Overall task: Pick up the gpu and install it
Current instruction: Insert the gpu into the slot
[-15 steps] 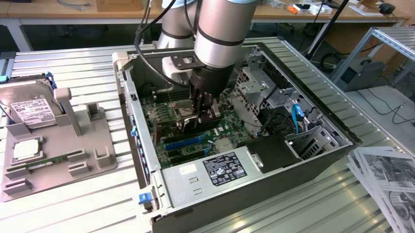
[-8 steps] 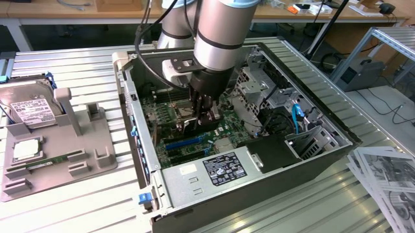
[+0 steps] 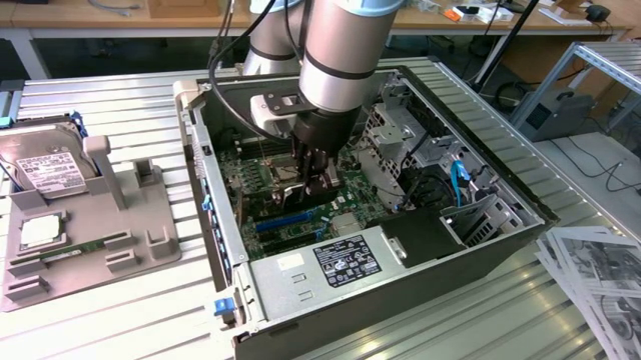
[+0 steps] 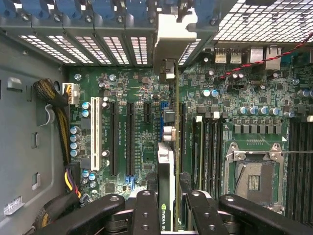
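Gpu (image 4: pixel 165 193), likely light, stiff and fragile, hangs edge-on at the exterior view's centre, gripper (image 3: pixel 312 187) clamped on its upper edge above the motherboard (image 4: pixel 120 88).

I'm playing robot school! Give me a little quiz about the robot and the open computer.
1. True or false: the hand holds the gpu inside the computer case.
2. Where is the hard drive? A: in the hand. B: on the grey stand at the exterior view's left. C: on the printed papers.
3. What colour is the motherboard?

Key: 1 true; 2 B; 3 green.
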`<state>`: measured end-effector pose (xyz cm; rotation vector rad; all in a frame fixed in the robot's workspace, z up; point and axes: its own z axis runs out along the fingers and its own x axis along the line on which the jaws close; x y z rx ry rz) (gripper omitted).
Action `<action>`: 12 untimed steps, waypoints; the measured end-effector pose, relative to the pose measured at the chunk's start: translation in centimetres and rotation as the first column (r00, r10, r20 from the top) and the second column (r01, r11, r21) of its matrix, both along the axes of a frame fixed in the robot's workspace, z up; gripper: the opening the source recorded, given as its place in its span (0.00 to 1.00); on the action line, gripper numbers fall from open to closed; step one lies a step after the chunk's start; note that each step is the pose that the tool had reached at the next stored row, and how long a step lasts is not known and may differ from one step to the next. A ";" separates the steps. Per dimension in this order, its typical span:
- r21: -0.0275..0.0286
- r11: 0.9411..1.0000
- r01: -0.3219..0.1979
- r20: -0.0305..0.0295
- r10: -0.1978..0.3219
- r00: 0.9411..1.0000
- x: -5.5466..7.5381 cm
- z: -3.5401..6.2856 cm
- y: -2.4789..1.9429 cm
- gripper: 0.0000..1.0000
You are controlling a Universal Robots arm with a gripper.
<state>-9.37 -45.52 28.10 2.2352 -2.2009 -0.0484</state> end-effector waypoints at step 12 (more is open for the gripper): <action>0.001 1.000 0.000 0.000 0.000 1.000 -0.6 -0.10 0.00 0.27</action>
